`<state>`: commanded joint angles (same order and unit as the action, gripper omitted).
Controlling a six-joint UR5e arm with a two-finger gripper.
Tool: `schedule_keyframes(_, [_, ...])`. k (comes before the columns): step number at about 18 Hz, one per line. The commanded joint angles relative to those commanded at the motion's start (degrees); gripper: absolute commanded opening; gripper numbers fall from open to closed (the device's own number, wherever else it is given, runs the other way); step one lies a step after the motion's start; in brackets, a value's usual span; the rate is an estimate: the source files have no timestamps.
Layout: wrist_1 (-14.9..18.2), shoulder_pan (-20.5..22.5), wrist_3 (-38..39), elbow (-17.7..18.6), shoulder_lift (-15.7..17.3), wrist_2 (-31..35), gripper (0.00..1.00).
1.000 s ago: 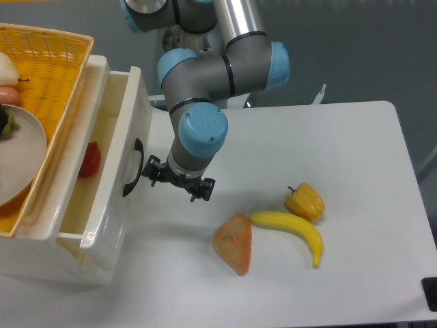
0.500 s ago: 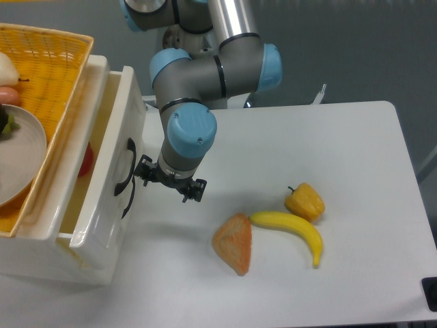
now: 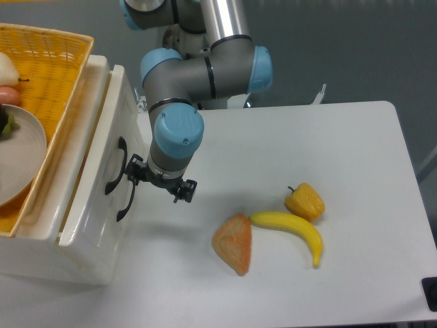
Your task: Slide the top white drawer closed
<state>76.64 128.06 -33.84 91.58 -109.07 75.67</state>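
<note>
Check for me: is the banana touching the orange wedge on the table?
Yes. The banana has its left tip right against the upper edge of the orange wedge, with no gap showing between them.

White drawers: two, the top white drawer [image 3: 95, 171] and a lower drawer front [image 3: 102, 225]
Black handles: two
Wicker baskets: one [image 3: 58, 61]
Plates: one [image 3: 20, 157]
Bananas: one [image 3: 293, 229]
Yellow peppers: one [image 3: 305, 201]
Orange wedges: one [image 3: 234, 244]
Grippers: one [image 3: 158, 183]

No legible text, label, brand, number or sign on anything here.
</note>
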Motion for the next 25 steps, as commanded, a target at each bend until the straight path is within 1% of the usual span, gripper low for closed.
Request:
schedule_keyframes(20, [0.0,-0.35,-0.44,-0.26,0.0,-0.09,1.0])
schedule_keyframes(23, [0.0,0.09,-0.53,-0.7,-0.09,0.0,1.0])
schedule_keyframes(25, [0.0,1.22,-0.61,-1.66,-0.09,0.0,1.0])
